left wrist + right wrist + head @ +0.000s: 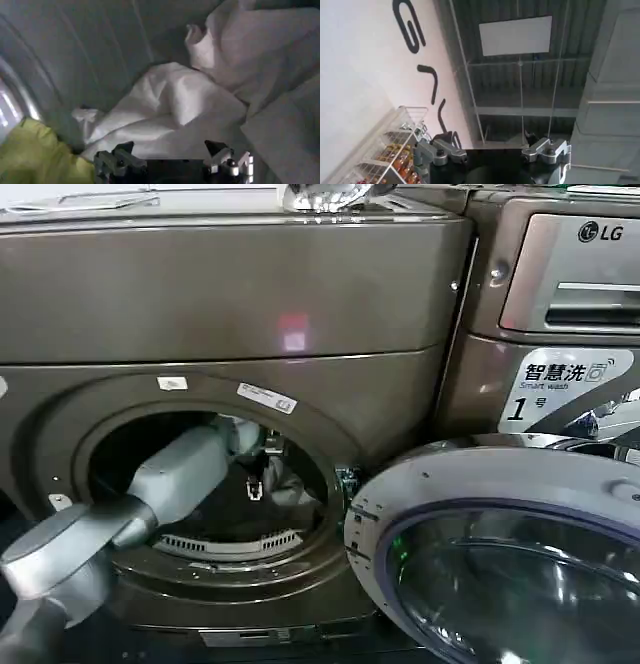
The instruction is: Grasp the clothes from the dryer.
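Observation:
The dryer (220, 304) stands with its round door (500, 554) swung open to the right. My left arm reaches through the opening into the drum, where my left gripper (256, 482) hangs beside a pale bundle of clothes (292, 484). From the left wrist, crumpled white clothes (170, 105) lie against the drum wall just beyond my left gripper (170, 148), which is open and holds nothing. A yellow-green garment (30, 155) lies to one side. My right gripper (491, 137) is open and empty, pointing up at a ceiling.
A second machine (560, 284) with an LG badge stands to the right of the dryer. The open door takes up the lower right of the head view. The drum's ribbed lint grille (230, 544) sits at the front lip of the opening.

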Available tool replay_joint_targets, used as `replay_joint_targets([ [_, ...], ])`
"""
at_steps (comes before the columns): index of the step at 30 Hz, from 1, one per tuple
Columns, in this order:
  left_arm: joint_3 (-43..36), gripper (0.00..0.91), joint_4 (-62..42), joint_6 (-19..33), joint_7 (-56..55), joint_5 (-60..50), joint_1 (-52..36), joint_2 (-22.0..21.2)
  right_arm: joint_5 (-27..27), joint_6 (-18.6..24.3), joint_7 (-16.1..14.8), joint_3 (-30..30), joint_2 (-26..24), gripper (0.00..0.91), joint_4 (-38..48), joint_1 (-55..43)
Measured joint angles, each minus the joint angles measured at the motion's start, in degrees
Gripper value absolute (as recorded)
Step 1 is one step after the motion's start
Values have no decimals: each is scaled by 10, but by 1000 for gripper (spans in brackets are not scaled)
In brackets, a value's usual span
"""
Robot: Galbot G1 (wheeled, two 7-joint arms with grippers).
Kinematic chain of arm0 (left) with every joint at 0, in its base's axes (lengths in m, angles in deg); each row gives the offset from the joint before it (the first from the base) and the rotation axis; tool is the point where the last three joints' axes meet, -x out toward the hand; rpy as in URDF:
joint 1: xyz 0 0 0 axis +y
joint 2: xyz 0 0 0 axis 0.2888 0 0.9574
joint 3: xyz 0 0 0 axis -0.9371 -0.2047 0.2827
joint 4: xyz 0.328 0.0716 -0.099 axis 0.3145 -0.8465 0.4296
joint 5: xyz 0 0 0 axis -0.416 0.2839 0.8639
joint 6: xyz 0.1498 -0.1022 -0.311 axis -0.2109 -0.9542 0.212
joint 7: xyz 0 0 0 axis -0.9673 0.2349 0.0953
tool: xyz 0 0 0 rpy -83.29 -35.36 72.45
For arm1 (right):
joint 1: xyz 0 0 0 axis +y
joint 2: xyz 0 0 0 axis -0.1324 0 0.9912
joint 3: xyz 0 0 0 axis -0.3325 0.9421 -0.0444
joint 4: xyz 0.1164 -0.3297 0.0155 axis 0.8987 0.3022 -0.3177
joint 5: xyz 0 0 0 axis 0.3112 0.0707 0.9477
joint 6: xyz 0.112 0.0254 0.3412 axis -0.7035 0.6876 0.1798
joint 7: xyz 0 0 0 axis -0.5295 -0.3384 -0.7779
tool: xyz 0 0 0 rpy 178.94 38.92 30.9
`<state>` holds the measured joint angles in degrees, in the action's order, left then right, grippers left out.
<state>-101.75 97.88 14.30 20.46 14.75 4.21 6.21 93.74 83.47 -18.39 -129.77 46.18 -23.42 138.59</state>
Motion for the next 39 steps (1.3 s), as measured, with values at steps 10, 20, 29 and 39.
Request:
replay_joint_targets([
  [10, -1, 907, -7, -8, -18, -20, 35, -13, -3, 4, -4, 11, 3, 907, -1, -5],
  [20, 21, 907, -24, -3, -33, -44, 63, -14, -5, 5, -5, 17, 6, 907, -8, -7],
  [29, 39, 819, -26, 4, -41, -55, 79, -12, -5, 4, -5, 17, 6, 907, -14, -6],
  [39, 52, 68, -26, 20, -48, -58, 91, -13, -4, 4, -5, 19, 7, 907, -13, -6],
])
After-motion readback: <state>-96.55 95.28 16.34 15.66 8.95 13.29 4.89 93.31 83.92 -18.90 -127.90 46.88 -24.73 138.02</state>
